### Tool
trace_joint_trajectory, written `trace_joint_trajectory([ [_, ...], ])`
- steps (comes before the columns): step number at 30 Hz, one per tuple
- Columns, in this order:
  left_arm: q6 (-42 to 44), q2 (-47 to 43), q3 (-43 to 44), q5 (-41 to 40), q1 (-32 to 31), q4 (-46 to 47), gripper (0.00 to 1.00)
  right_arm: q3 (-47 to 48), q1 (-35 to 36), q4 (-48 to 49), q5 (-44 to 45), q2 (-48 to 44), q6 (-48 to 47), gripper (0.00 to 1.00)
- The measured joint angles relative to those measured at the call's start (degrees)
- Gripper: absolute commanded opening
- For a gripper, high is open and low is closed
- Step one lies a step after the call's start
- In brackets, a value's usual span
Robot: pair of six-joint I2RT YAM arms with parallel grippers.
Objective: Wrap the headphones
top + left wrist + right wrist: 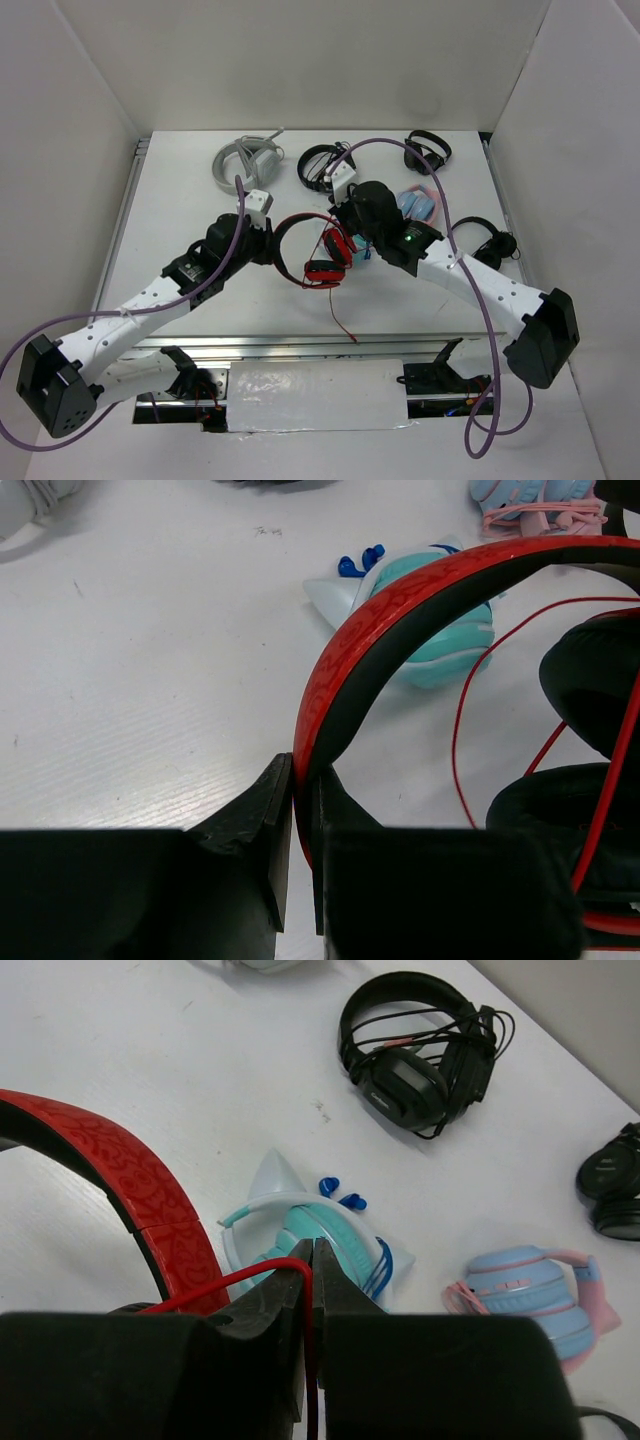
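Seen from above, the red headphones (pixel 315 252) sat near the middle of a white tabletop (pixel 180 200), between two white robot arms. Their headband (pixel 285 235) curved toward 9 o'clock, and the two earcups with black pads lay close together toward 3 o'clock.

The left tool (pixel 268 240) reached in from 9 o'clock. Its wrist view showed the fingers closed tight on the red and black headband, one on each side of the band.

The right tool (pixel 358 246) stood at 12 o'clock of the earcups. Its wrist view showed the fingers nearly together, pinching the thin red cable (pixel 230 1282), which ran between them. In the top view the loose end of the cable trailed across the tabletop toward 6 o'clock.

Other headsets lay around: a light grey pair (pixel 245 160) at 11 o'clock, a black pair (pixel 322 165) at 12 o'clock, and a teal pair (pixel 320 1235) and a pink and blue pair (pixel 530 1295) beyond the right tool.
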Motion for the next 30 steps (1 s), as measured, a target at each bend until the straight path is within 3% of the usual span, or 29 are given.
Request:
trace_joint_trajectory([
  [7, 0.37, -0.11, -0.07, -0.09, -0.13, -0.57, 0.0, -2.6, -1.97, 2.97, -4.66, -0.92, 1.55, 0.18],
  [14, 0.5, -0.17, 2.54, -0.07, -0.46, -3.82, 0.0, -5.95, -5.81, 6.29, -10.4, -3.45, 2.6, 0.34],
  [30, 0.28, -0.13, 12.24, -4.98, -0.68, -10.12, 0.0, -10.91, -9.42, 14.36, -15.63, -9.2, 3.91, 0.41],
])
